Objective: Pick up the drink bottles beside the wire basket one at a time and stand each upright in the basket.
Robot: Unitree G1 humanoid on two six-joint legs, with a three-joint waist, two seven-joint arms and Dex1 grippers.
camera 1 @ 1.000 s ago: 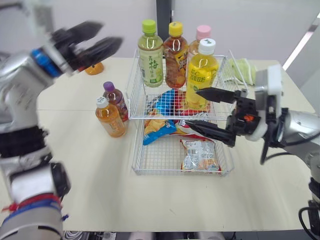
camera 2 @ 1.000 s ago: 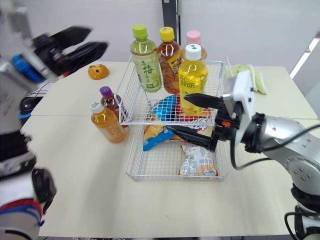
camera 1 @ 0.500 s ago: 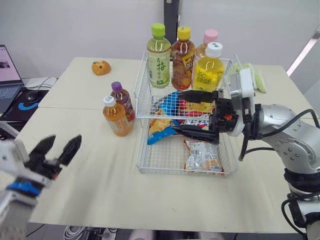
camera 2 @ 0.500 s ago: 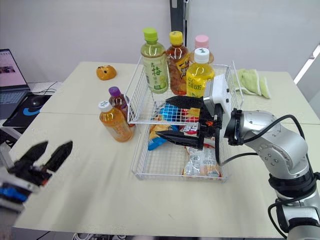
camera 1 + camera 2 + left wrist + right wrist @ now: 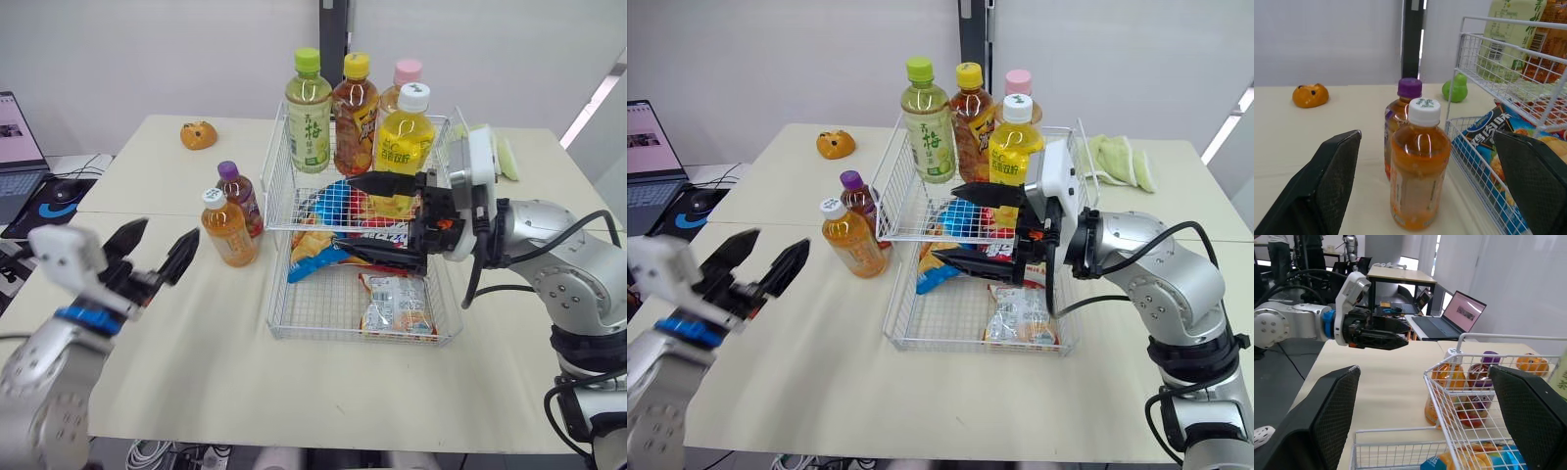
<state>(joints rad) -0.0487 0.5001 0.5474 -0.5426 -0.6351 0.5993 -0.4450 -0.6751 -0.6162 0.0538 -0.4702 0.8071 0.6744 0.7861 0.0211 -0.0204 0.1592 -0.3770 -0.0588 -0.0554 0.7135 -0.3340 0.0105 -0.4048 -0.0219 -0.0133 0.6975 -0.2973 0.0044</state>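
The white-capped bottle [image 5: 1419, 164] stands upright on the table [image 5: 196, 372], just beside the left wall of the wire basket [image 5: 323, 336]. The purple-capped bottle [image 5: 1406, 110] stands close behind it, and I cannot tell if the two touch. The left gripper [image 5: 162, 235] is near the front bottle and about level with it, not yet around it, with its fingers wide apart. I judge the step in hand to be the approach to this front bottle. To do it well, the gripper should go straight forward so that one finger passes on each side of the body. It should keep off the basket wire on one side and not push the bottle into the one behind. It is better to close on the middle of the body, below the shoulder, and then lift straight up before crossing to the upper shelf. There four bottles [image 5: 358, 113] already stand, three along the back and one in front. The right gripper [image 5: 348, 213] hangs with its fingers also apart just in front of that shelf, so it may be in the way. The bottle is small, of clear plastic, filled with orange drink almost to the neck. It has a pale label around the lower body and a green mark on the cap. It looks smooth and round, so a weak grip could slip.
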